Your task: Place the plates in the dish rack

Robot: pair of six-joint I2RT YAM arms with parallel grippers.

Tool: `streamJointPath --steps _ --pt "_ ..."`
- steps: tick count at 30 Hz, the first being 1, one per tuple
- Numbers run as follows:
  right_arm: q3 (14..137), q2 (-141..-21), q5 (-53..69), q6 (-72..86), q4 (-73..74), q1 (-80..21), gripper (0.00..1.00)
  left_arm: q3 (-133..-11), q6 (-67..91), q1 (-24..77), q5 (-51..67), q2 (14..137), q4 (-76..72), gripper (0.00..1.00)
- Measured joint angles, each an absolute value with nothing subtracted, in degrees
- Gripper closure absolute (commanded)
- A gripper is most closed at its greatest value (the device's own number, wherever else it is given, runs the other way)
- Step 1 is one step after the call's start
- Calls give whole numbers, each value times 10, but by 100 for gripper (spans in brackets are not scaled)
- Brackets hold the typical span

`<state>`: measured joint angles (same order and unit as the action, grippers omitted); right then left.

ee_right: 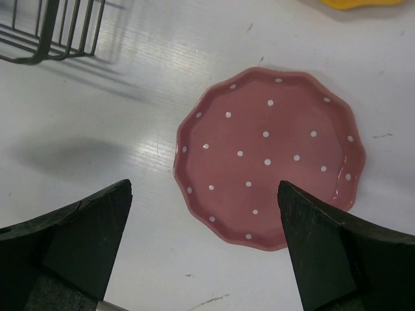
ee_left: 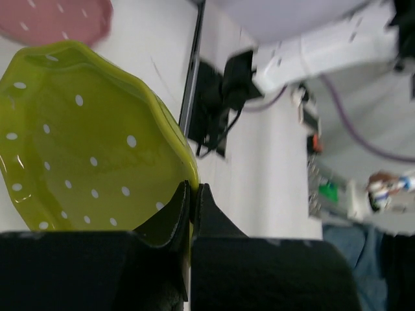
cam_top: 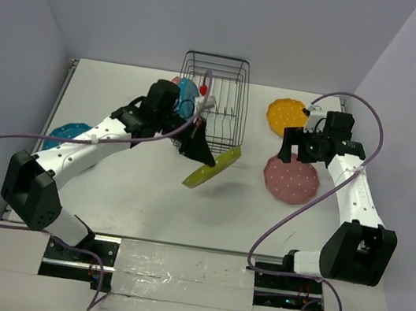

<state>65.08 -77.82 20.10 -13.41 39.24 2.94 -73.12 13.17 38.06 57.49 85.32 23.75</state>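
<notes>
The glossy yellow-green plate (ee_left: 84,129), scalloped and white-dotted, hangs tilted above the matte white table (cam_top: 144,201). Its rim is clenched between the black fingers of the left gripper (cam_top: 196,147), at 6 o'clock of the black wire dish rack (cam_top: 225,99). A pink plate (ee_right: 269,155) lies flat at 3 o'clock beneath the right gripper (ee_right: 202,194), whose jaws are spread wide and touch nothing. Bare tabletop runs toward 6 o'clock. An orange-yellow plate (cam_top: 286,115) sits at 1 o'clock.
</notes>
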Motion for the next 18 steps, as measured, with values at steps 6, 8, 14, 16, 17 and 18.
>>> streamJointPath --steps 6,8,14,16,17,18 --pt "665 -782 220 -126 394 37 0 -756 372 304 583 853 32 100" --pt "665 -786 224 -124 396 37 0 -770 448 279 580 854 -37 100" --pt "665 -792 229 -122 398 37 0 -806 579 223 539 881 -174 100" --pt "665 -792 230 -122 399 37 0 -806 602 211 513 897 -196 100" --pt "665 -792 230 -123 399 37 0 -806 614 206 498 908 -205 100" --pt "665 -792 229 -123 399 37 0 -806 623 202 486 918 -209 100"
